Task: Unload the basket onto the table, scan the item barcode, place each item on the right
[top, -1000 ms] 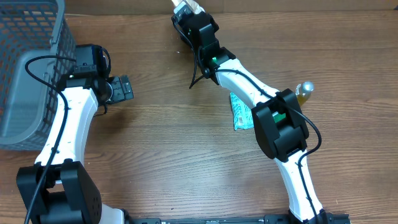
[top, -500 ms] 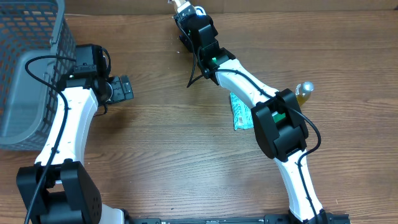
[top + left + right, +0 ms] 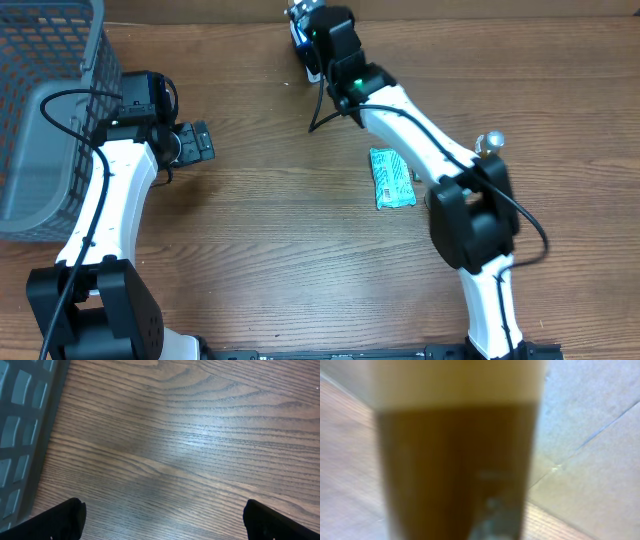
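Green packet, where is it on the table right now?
In the overhead view the green packet lies flat on the wooden table, right of the middle, next to the right arm, with the small bottle further right.

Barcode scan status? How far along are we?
Done: the right claw looks shut on an item at the table's far edge. In hand: presenting it; no scanner is in view, so no scan is confirmed. Left: the packet and bottle sit on the table; the left claw hangs open, empty, beside the basket.
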{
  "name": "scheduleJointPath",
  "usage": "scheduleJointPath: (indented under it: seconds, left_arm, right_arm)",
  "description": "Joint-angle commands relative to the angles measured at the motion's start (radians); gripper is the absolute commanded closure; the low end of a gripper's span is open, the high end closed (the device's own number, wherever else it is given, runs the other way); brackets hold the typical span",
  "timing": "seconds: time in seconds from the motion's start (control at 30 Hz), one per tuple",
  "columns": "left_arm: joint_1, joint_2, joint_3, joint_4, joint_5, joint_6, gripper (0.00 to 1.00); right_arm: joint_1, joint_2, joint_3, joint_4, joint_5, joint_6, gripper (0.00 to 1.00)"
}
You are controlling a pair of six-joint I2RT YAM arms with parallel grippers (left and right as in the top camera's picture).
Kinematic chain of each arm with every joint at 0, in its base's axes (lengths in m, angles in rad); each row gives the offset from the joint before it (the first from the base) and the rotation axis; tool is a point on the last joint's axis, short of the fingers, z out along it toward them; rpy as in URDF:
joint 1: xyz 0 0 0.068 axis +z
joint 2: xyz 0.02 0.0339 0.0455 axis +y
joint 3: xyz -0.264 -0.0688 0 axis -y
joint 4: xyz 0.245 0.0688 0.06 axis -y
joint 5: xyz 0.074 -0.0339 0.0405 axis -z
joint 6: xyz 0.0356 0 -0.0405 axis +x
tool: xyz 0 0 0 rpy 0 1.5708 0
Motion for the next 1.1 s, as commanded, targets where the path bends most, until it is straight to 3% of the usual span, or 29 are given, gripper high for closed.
scheduleJointPath:
  seconds: [0.0, 0.13, 0.23, 0.47, 0.83, 0.93, 1.0, 1.07]
  left_arm:
    - [-0.002, -0.003, 0.01, -0.001, -0.008, 0.004, 0.0]
    - [-0.002, -0.003, 0.01, -0.001, -0.008, 0.004, 0.0]
    - [-0.002, -0.003, 0.01, -0.001, -0.008, 0.004, 0.0]
    - [-0.002, -0.003, 0.01, -0.001, -0.008, 0.004, 0.0]
    - [-0.002, -0.003, 0.01, -0.001, -0.008, 0.004, 0.0]
    - [-0.002, -0.003, 0.01, -0.001, -0.008, 0.004, 0.0]
    - [-0.002, -0.003, 0.01, -0.001, -0.008, 0.004, 0.0]
    - [-0.002, -0.003, 0.01, -0.001, -0.008, 0.004, 0.01]
  right_arm:
    - [-0.018, -0.119, 0.009, -0.095, -0.189, 0.171, 0.96]
    - [-0.045, -0.143, 0.009, -0.325, -0.473, 0.318, 0.96]
    - [-0.066, -0.137, 0.009, -0.529, -0.674, 0.352, 0.96]
    - [-0.072, -0.117, -0.013, -0.919, -0.641, 0.334, 0.96]
    - [-0.073, -0.117, -0.136, -0.948, -0.518, 0.254, 0.92]
    - [-0.073, -0.116, -0.159, -0.943, -0.5, 0.254, 0.73]
    - [-0.073, -0.117, -0.17, -0.94, -0.461, 0.254, 0.72]
    - [-0.073, -0.116, -0.177, -0.934, -0.405, 0.254, 0.62]
